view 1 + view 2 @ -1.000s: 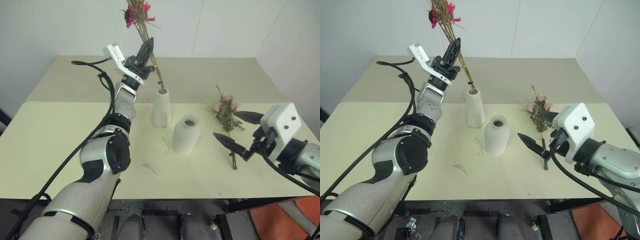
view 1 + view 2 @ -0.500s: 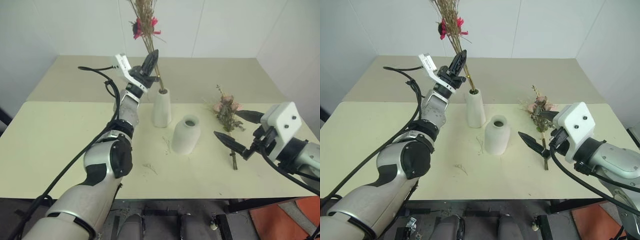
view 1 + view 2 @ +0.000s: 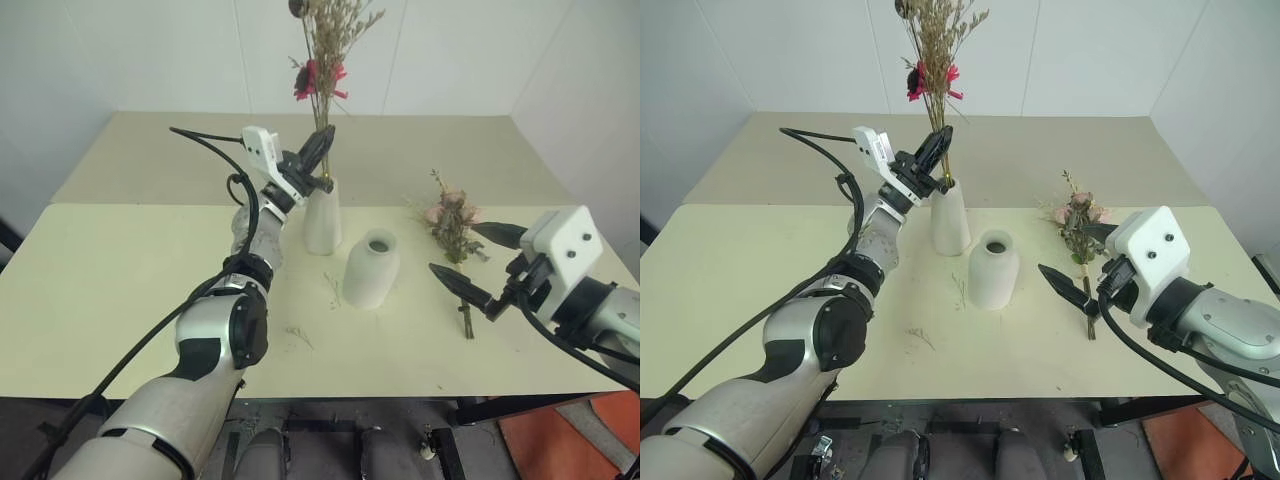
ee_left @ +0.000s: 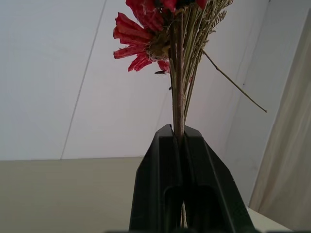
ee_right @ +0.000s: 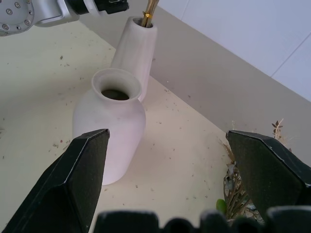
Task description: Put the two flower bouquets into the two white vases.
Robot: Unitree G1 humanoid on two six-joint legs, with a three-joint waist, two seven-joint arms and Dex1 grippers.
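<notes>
The dried-grass bouquet (image 3: 322,60), tan sprigs with a small red flower, stands nearly upright at the top centre, its stems entering the mouth of the tall, slim white vase (image 3: 323,218). Just right and nearer stands the shorter rounded white vase (image 3: 371,270), mouth empty. The pink-rose bouquet (image 3: 452,228) lies flat at right.

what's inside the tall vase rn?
The dried grass bouquet has its stems in the mouth of the tall vase, with the left gripper shut on them just above the rim. How deep they reach is hidden by the vase wall.
</notes>
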